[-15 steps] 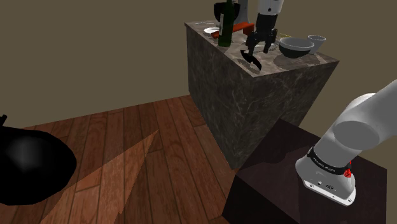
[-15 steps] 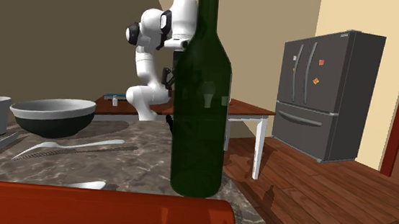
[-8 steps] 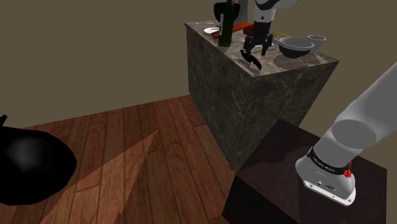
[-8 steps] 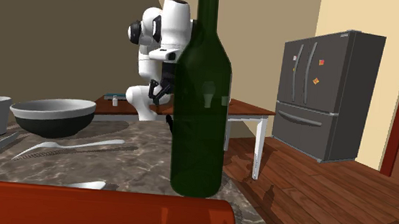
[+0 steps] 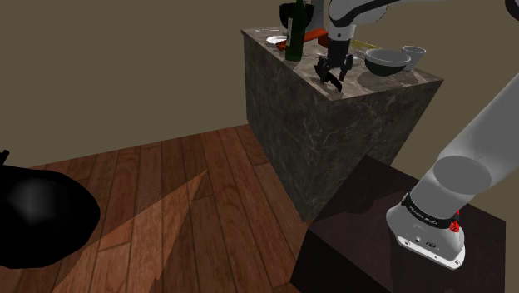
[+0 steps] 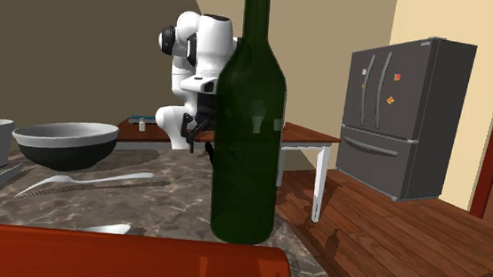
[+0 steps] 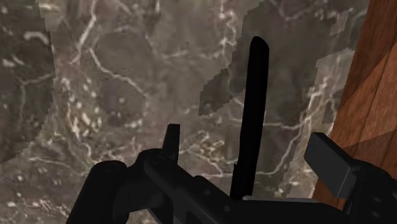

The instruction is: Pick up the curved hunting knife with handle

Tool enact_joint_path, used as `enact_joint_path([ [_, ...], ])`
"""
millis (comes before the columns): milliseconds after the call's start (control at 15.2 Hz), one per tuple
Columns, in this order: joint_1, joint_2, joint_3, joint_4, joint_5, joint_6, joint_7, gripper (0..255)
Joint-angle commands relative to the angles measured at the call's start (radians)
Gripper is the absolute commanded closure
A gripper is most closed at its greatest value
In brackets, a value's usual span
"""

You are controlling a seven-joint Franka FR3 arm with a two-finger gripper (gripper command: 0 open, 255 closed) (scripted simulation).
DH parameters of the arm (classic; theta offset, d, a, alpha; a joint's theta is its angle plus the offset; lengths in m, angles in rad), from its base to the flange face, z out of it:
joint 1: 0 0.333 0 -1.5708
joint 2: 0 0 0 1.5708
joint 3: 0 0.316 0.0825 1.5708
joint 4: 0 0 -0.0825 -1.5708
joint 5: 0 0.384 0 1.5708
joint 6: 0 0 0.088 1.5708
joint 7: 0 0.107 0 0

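Compared with 1 second ago, the gripper (image 5: 333, 72) has come down and shifted a little toward the shoulder view's left, so it now sits just above the marble counter (image 5: 349, 125) near its front edge. The upper arm (image 5: 474, 154) now sweeps in across the top of that view. In the second exterior view the white wrist has dropped lower and is partly hidden behind the green bottle (image 6: 248, 133). The hand points almost straight down, with the forearm leaning in from the side of the grey bowl (image 5: 385, 60). The knife (image 7: 250, 114) lies on the counter directly under the hand. In the wrist view I see it as a long black shape running away from the palm, with 1 finger (image 7: 329, 167) standing well off to its side, over the counter's edge and the wood floor (image 5: 191, 191). The jaws stand wide apart, straddling the knife. I cannot tell whether either finger touches it.
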Motion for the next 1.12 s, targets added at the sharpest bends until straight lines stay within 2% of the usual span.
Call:
enact_joint_path([
  [0,-0.001,0.005,-0.001,-0.012,0.001,0.017,-0.002,0],
  [66,-0.001,0.005,-0.001,-0.011,0.001,0.017,-0.002,0],
  [132,-0.001,0.004,-0.001,-0.011,0.001,0.016,-0.002,255],
  [726,-0.001,0.005,0.000,-0.011,0.001,0.017,-0.002,255],
  [1056,-0.001,-0.009,0.001,0.041,-0.002,-0.050,0.000,255],
])
